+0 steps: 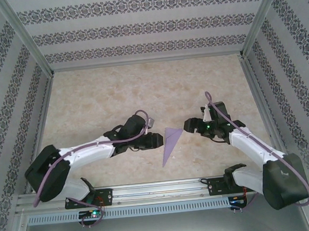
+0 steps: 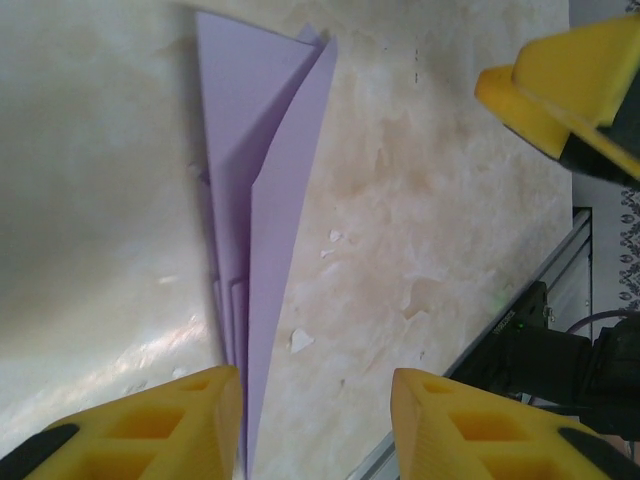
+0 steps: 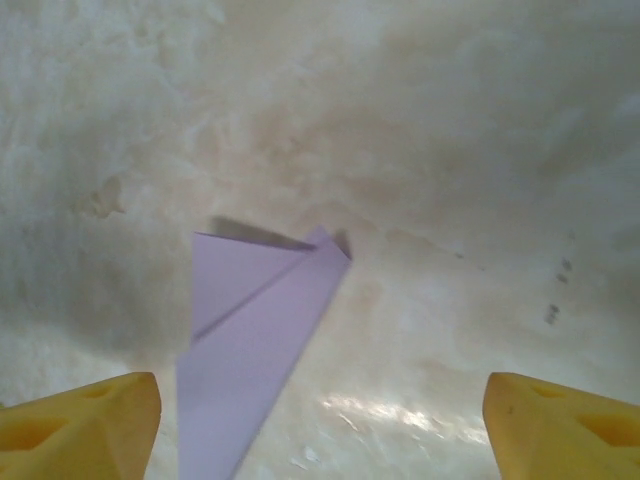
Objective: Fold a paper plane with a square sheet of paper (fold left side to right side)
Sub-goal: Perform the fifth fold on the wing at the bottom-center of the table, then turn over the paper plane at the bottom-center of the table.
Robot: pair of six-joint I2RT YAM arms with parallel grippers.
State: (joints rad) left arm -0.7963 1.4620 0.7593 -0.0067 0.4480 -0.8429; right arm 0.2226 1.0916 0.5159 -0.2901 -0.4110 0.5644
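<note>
From above, the paper plane (image 1: 170, 143) is lying flat on the table (image 1: 99, 104), between the left gripper (image 1: 158, 140) and the right gripper (image 1: 189, 125). In the left wrist view, the left jaws are standing apart, with the plane's narrow end on the table below them. In the right wrist view, the right jaws are gaping wide, the plane lying ahead of them.

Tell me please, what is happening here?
Two robot arms are working on a folded purple plane. It lies on the table between them. The left fingers and the right fingers are open, one pair on each side of the plane, and neither holds it. The folding looks finished.
</note>
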